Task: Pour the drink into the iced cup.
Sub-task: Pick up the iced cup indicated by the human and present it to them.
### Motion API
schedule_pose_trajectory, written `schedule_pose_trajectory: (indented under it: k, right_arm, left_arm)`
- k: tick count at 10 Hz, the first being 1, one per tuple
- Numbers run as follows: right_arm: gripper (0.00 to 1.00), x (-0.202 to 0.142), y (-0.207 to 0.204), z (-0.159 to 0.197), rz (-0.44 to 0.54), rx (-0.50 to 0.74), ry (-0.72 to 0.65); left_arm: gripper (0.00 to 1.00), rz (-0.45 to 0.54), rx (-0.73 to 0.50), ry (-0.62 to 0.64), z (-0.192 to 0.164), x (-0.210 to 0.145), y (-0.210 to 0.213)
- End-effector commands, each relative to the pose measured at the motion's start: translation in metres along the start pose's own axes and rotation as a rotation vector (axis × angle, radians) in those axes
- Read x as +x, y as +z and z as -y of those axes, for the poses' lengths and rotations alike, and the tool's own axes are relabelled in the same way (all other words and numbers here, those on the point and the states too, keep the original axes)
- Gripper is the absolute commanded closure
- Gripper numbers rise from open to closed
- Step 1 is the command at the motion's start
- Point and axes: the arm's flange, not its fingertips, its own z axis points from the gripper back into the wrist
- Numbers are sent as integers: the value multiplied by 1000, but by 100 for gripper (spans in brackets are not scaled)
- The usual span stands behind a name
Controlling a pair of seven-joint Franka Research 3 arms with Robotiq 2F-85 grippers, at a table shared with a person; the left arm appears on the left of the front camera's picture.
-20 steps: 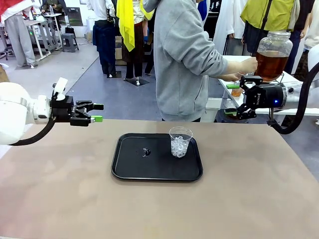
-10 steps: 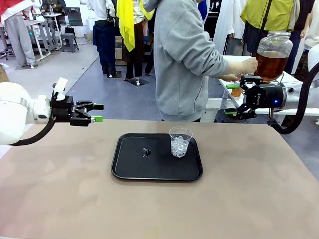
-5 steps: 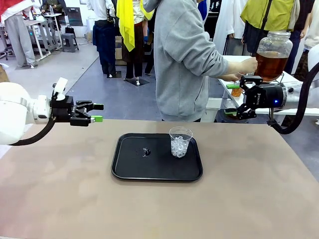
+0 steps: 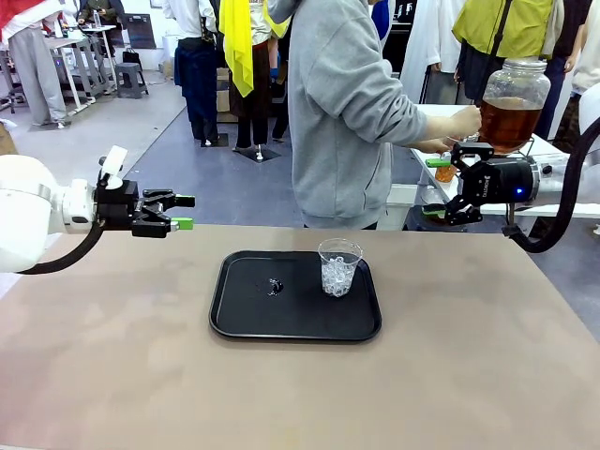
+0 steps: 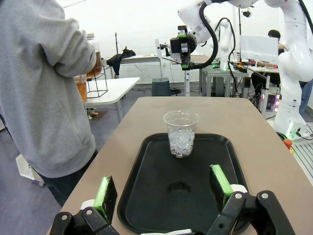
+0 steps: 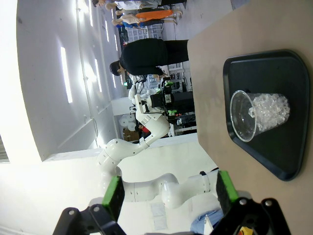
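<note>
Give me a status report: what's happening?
Left gripper open, empty. Right gripper open, empty. Iced cup on tray, ice only. Drink in jar off-table, person's hand at it.

Tiny, unidentifiable dark speck (image 4: 274, 285) left of centre on the black tray (image 4: 242, 317).

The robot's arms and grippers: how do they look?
The left arm and right arm are white and rounded. The left gripper and right gripper are black with green pads. A black cable loops below each wrist. A small blue light glows on the right gripper's body.
</note>
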Motion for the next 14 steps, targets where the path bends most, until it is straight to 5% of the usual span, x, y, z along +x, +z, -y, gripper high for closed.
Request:
schedule_pose_trajectory:
  k: [1, 14]
  right_arm:
    - [0, 0, 0, -2, 6, -2, 1]
    - [0, 0, 0, -2, 6, -2, 1]
  left_arm:
    - [0, 3, -4, 3, -1, 2, 0]
    - [0, 3, -4, 3, -1, 2, 0]
